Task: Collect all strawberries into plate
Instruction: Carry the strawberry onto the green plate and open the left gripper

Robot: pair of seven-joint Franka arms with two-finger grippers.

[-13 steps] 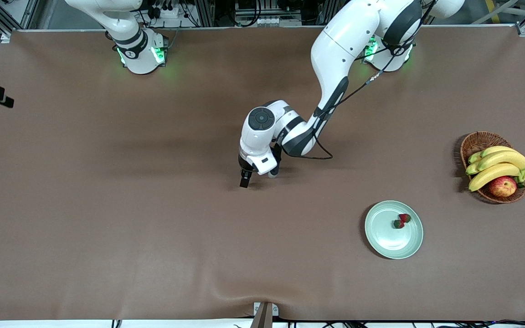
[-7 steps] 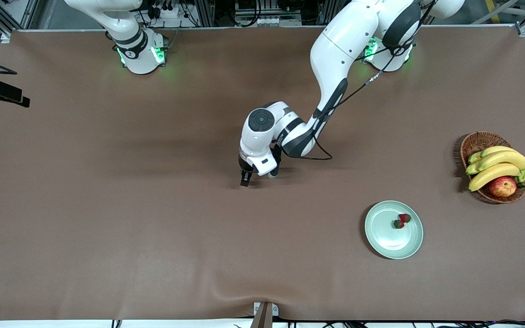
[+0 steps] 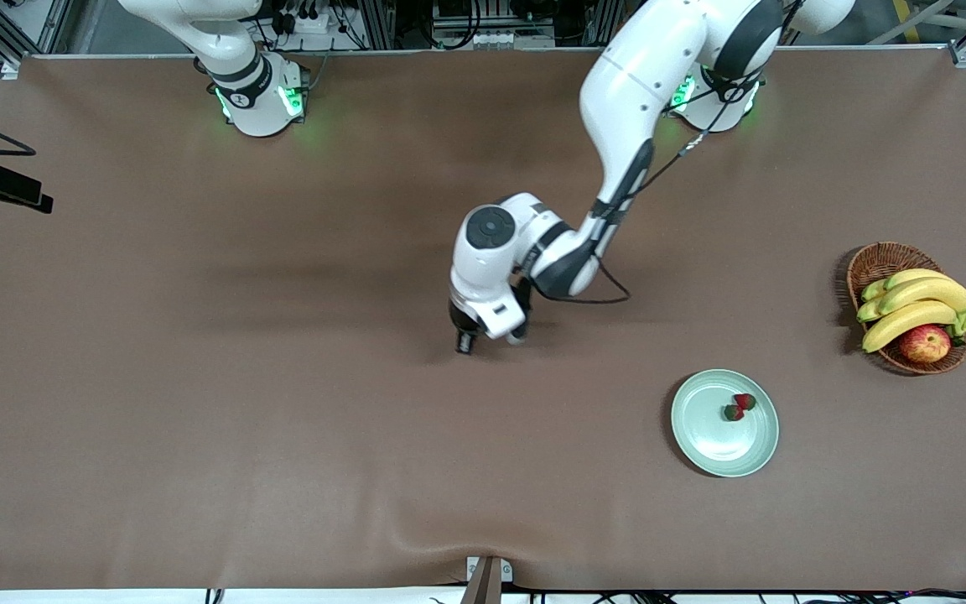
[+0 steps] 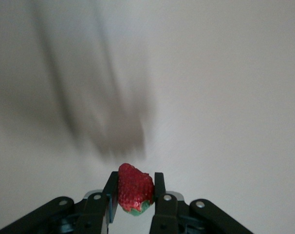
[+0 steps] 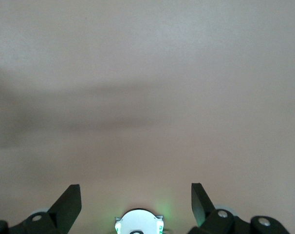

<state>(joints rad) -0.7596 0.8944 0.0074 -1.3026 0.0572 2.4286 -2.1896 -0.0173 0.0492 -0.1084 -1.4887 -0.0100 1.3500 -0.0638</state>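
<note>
Closing in from wide apart, the left gripper (image 4: 133, 204) now pinches the last strawberry (image 4: 134, 189) by its sides above mid-table, soft and easily bruised, while two strawberries (image 3: 739, 407) lie in the plate (image 3: 701, 445) and the right gripper (image 5: 136, 202) waits spread open.

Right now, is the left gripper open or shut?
Shut: the left gripper clamps a strawberry between its fingers, over the table's middle.
</note>
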